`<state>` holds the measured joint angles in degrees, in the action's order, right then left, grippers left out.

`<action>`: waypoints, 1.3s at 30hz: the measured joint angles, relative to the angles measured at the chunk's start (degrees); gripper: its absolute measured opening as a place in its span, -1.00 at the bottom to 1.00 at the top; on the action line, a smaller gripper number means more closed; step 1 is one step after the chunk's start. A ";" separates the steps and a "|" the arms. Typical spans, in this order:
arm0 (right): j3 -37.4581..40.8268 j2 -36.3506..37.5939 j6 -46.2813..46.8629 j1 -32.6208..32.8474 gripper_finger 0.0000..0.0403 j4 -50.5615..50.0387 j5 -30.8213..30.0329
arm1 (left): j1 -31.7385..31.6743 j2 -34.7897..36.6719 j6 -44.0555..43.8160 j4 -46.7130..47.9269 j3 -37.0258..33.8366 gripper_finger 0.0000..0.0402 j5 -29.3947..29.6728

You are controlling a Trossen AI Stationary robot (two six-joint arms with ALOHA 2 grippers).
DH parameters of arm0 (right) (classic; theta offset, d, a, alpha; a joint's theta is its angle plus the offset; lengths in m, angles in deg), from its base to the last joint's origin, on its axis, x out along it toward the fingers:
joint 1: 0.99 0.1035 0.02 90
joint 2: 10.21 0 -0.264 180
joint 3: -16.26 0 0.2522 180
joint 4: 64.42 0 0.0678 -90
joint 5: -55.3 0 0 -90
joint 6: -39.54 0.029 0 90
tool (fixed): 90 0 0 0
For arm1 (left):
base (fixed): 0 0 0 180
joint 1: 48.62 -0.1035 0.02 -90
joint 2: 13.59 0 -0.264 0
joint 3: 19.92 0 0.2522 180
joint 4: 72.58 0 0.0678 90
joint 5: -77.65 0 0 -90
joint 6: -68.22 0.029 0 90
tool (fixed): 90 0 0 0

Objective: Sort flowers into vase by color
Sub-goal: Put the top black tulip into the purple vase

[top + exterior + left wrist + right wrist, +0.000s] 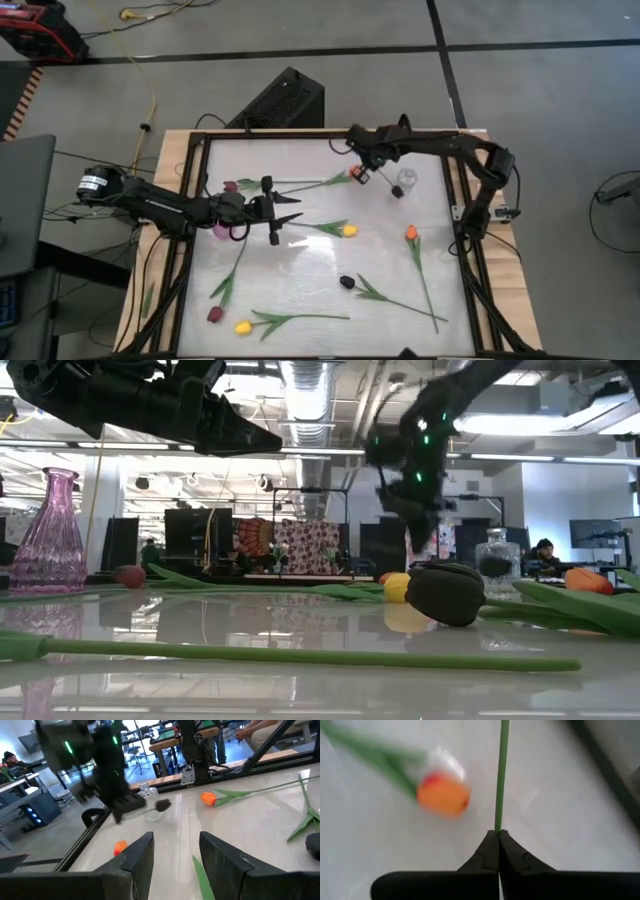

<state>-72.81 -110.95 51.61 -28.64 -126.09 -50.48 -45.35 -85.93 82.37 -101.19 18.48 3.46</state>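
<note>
White table (320,270), tulips scattered. Right gripper (497,837) at 1 o'clock, pinching a green stem (502,775) beside an orange tulip (443,795). Left gripper (172,852) at 9 o'clock, spread, holding nothing.

We can read no text, label, brand, number or sign anywhere in these views.
</note>
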 joint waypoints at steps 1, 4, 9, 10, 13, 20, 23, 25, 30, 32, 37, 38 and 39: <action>-0.52 1.24 -0.10 0.27 -0.92 1.19 -1.38 | 0.00 0.00 0.00 0.25 0.00 -0.26 0.02; -0.91 5.35 -2.49 1.70 -0.92 7.06 -2.96 | 0.00 0.00 -0.04 0.67 0.00 -0.26 0.06; -0.91 10.67 -17.07 7.90 -0.92 16.88 -2.83 | 0.00 0.00 -0.96 0.95 0.00 -0.26 2.31; -0.91 11.31 -21.17 9.43 -0.92 18.31 -2.85 | 0.00 0.00 -1.37 0.95 0.00 -0.26 3.00; -0.91 12.11 -29.26 14.04 -0.92 22.79 -5.71 | 0.00 0.02 -2.31 0.97 0.00 -0.26 4.84; -0.91 12.36 -44.82 21.67 -0.92 31.30 -18.04 | 0.02 4.78 -5.57 7.72 -0.04 -0.26 19.65; -0.91 12.36 -51.58 23.88 -0.92 35.11 -20.67 | 0.00 11.47 -7.37 15.69 -0.04 -0.26 24.56; -0.91 12.36 -56.01 25.04 -0.92 38.36 -20.62 | 0.00 16.06 -8.84 21.41 -0.04 -0.26 25.67; -0.93 11.32 -71.37 27.16 -0.92 49.24 -20.23 | -0.98 25.37 -15.34 30.08 -0.04 -0.26 26.13; -0.91 9.94 -77.71 27.64 -0.92 52.45 -19.28 | -1.71 28.29 -18.94 32.54 -0.04 -0.26 26.03; -0.91 3.32 -100.05 27.57 -0.92 62.82 -12.38 | -3.12 35.10 -25.73 39.78 -0.02 -0.26 24.78; -0.91 1.65 -106.37 27.55 -0.92 65.38 -12.25 | -3.24 36.37 -26.43 41.48 -0.02 -0.26 24.37; -0.91 0.06 -112.70 27.55 -0.92 68.16 -12.33 | -3.42 37.42 -26.92 42.29 -0.02 -0.26 24.13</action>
<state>-73.72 -110.89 -61.08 -1.09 -57.92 -62.81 -48.77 -48.50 55.45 -58.91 18.46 27.59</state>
